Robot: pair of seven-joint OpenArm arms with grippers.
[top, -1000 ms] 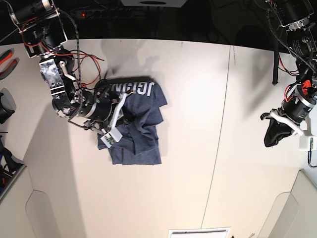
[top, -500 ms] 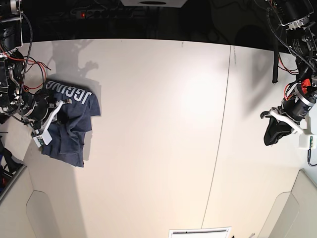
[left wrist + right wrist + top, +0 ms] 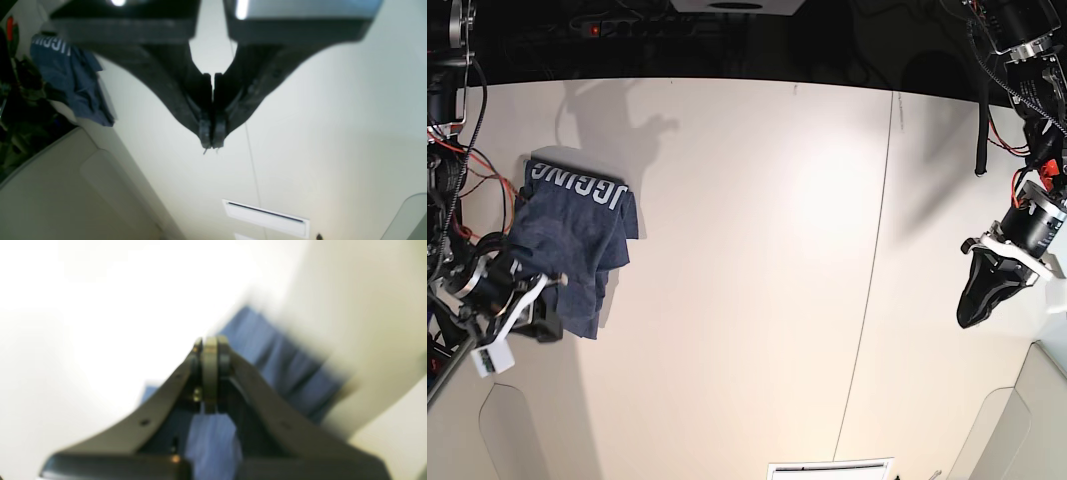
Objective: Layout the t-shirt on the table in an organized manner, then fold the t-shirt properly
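Note:
The navy t-shirt [image 3: 572, 240] lies bunched at the far left of the table [image 3: 747, 250], its white lettering [image 3: 577, 186] turned toward the back edge. At the shirt's front-left corner my right gripper [image 3: 545, 318] is shut. In the blurred right wrist view its closed tips [image 3: 210, 346] hover above blue t-shirt [image 3: 280, 366] fabric, which shows on both sides of them. Far off at the right side, my left gripper [image 3: 977, 305] hangs shut and empty above bare tabletop. The left wrist view shows its pads pressed together [image 3: 212, 143], with the t-shirt [image 3: 71, 80] in the distance.
A thin dark seam [image 3: 867, 300] crosses the table right of centre. A white slotted panel [image 3: 830, 468] lies at the front edge. Pale rounded panels [image 3: 522, 430] flank the front corners. Cables and a power strip [image 3: 627, 25] run along the dark back.
My right arm dragged the t-shirt from left of centre to the table's far left, then drew toward the front while the shirt spread out slightly. The left arm rose a little.

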